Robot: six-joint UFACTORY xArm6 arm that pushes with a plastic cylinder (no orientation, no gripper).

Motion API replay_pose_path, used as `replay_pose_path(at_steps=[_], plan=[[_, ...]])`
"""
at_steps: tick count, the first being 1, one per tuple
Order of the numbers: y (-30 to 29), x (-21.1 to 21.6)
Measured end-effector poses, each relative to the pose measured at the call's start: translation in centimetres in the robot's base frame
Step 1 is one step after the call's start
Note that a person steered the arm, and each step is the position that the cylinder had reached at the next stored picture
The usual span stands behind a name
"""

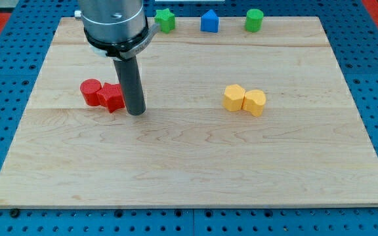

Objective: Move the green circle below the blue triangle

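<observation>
A pale wooden board (189, 164) is shown, with the dark rod's end, my tip (136, 113), resting on it and nothing held, just to the view's right of a red star-shaped block (113, 97) and a red round block (90, 92). From my tip, the green circle (254, 20) is seen well apart, toward the view's top right at the board's far edge. The blue triangle (209, 21) is placed near the green circle on its left, between it and my tip.

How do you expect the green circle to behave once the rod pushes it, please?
The green circle looks short and squat, so it will probably slide, not tip. Its round side may let it slip off my tip. It sits near the board's top edge.
</observation>
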State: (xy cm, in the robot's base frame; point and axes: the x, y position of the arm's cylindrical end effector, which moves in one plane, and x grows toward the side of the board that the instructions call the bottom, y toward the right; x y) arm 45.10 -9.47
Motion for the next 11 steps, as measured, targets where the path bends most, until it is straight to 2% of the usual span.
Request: replay_pose_path(at_steps=[2,3,4,5,7,8,9,10,11], plan=[[0.7,-0.4],[5.0,-6.5],[10.6,-10.2],[19.8,-13.9],[37.7,-18.5],[39.3,-25.0],[39.1,-26.0],[34.4,-26.0],[27.3,-25.4]])
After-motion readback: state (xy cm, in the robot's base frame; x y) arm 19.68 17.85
